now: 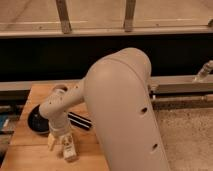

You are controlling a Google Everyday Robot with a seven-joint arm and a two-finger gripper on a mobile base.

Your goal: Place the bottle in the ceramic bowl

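Observation:
The small white bottle (69, 150) lies on the wooden table (30, 155) near its front edge. My gripper (57, 141) hangs from the pale arm, right at the bottle's back end and just above the table. The dark ceramic bowl (35, 120) sits on the table to the upper left of the gripper, partly hidden by the arm's wrist. The bottle is outside the bowl.
A black ribbed bar (80, 120) lies on the table right of the gripper. A small brownish cup (60, 89) stands at the table's back. My large pale arm (125, 110) blocks the table's right part. A dark wall and rail run behind.

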